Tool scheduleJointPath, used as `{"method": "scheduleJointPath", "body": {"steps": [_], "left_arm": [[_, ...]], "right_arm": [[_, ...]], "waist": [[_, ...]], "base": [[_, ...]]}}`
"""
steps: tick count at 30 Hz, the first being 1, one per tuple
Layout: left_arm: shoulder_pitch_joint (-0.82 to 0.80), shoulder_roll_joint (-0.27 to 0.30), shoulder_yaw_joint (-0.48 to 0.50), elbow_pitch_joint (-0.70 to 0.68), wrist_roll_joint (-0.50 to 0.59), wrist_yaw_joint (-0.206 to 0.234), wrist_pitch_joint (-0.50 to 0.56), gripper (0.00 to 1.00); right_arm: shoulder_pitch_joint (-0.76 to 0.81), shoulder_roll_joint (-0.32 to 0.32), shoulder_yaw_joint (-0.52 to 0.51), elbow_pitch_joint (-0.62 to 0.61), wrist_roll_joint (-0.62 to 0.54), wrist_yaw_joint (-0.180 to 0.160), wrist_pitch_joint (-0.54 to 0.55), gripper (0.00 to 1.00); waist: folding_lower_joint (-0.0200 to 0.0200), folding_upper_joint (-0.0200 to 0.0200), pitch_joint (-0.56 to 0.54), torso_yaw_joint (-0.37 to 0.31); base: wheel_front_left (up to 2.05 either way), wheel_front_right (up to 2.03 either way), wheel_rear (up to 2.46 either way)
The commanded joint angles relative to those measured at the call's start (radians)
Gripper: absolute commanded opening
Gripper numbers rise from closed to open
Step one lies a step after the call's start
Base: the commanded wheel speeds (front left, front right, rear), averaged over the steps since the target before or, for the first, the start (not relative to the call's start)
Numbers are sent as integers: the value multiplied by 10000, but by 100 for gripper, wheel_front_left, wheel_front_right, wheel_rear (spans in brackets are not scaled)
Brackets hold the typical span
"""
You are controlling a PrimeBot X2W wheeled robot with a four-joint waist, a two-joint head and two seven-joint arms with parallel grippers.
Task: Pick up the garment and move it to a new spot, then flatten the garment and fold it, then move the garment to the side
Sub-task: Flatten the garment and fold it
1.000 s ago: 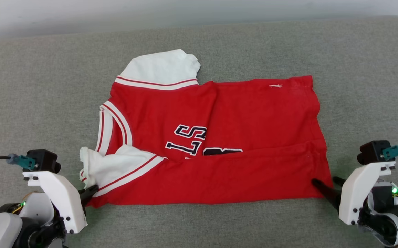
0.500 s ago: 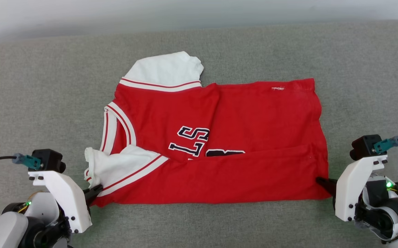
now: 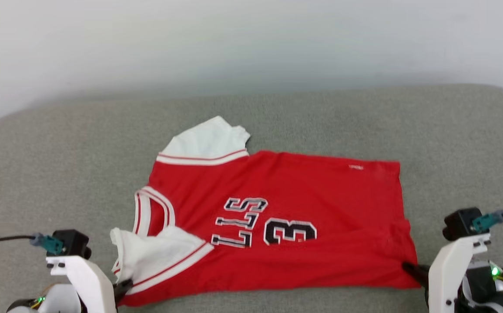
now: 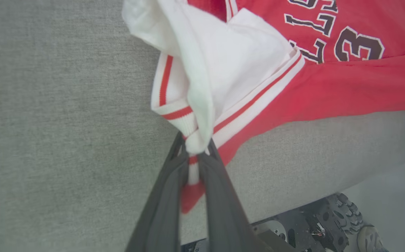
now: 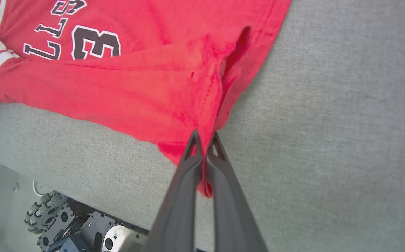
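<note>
1. Since a second ago the near flap that lay folded over the garment (image 3: pixel 303 191) has been drawn back toward the robot. The number 3 (image 3: pixel 290 231) now shows whole where it was half covered. The head camera has also tilted up, so the overall shift in that view is not the cloth's doing.
2. The garment lies front up, crosswise on the grey cushion (image 3: pixel 60 174), with the collar to the robot's left and the hem to its right. The far sleeve (image 3: pixel 208 139) lies flat, while the near sleeve (image 4: pixel 230 66) is bunched.
3. The left gripper (image 4: pixel 193 147) is clamped tight on the near-left corner, with striped trim and sleeve cloth squeezed between its fingers. The right gripper (image 5: pixel 206 136) is likewise closed on the near hem corner. Pinching both near corners probably serves to draw the cloth taut and flatten it.
4. The near edge sits close to the cushion's front edge, with the robot's base (image 5: pixel 59 224) just below — I judge little room is left to pull nearer. Bare cushion lies beyond the garment and to both sides, which gives space for folding away or sliding aside.
</note>
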Motion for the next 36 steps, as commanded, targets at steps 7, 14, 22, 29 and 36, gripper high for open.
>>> {"method": "scheduleJointPath", "body": {"steps": [7, 14, 22, 29, 36], "left_arm": [[1297, 97, 10, -602, -315, 463, 88, 0], [1227, -374, -27, -163, -391, 403, -314, 100], [325, -731, 449, 335, 323, 458, -1894, 100], [-556, -852, 735, 303, 1174, 699, -3153, 100], [-2410, -859, 872, 456, 1990, 625, -3972, 100]], "right_arm": [[1525, 258, -617, -395, 181, -4, 300, 0], [1922, 498, -647, -68, -12, -4, -542, 100], [1449, 729, -571, -315, -975, -4, -4340, 100], [967, 990, -721, -358, -1776, -4, -6326, 100], [69, 1327, -774, -977, -2260, -6, -7294, 100]], "waist": [[0, 0, -873, 103], [0, 0, -776, 65], [0, 0, -644, -317], [0, 0, -372, -710], [0, 0, 1113, -1181]], "base": [[0, 0, 0], [0, 0, 0], [0, 0, 0], [0, 0, 0], [0, 0, 0]]}}
